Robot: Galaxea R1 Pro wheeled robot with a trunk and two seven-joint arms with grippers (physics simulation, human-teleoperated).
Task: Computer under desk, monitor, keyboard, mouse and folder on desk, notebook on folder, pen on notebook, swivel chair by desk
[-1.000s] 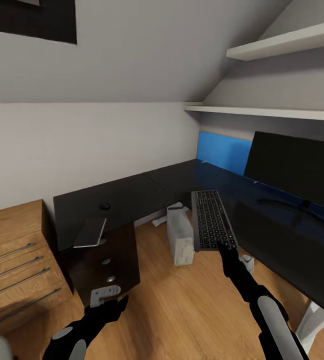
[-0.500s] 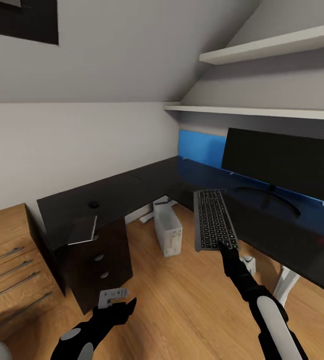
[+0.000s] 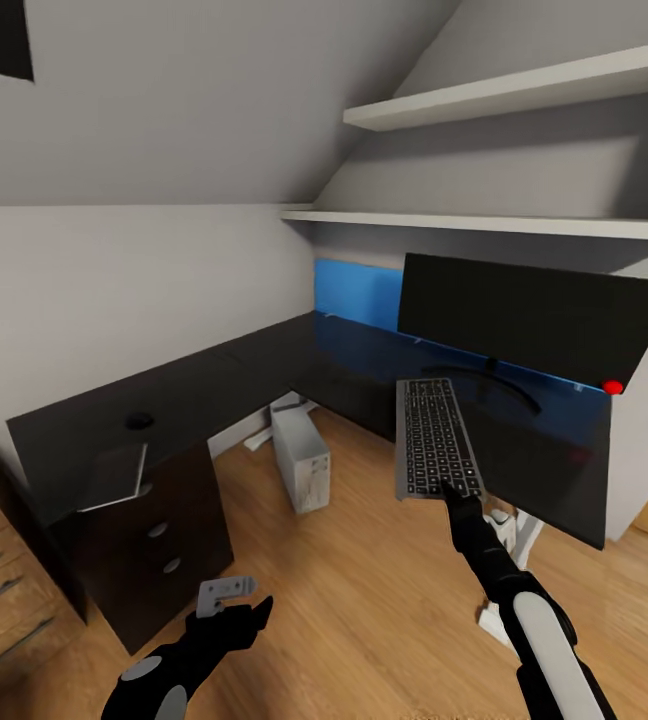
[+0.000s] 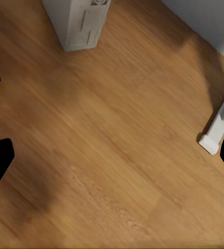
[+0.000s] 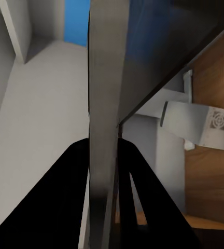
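Swinging right, the view now takes in the whole desk, with the monitor at two o'clock. The right gripper clenches the keyboard above the desk's front edge, nearly placeable; the left gripper hangs released.

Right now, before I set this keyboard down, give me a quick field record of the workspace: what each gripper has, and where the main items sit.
right gripper: shut on the keyboard, held over the desk's front edge
left gripper: open, holding nothing, low over the wood floor
monitor: upright on the desk, red dot at lower corner
computer: on the floor under the desk
mouse: on the desk's left wing
notebook: on the desk's left wing, overhanging the front edge
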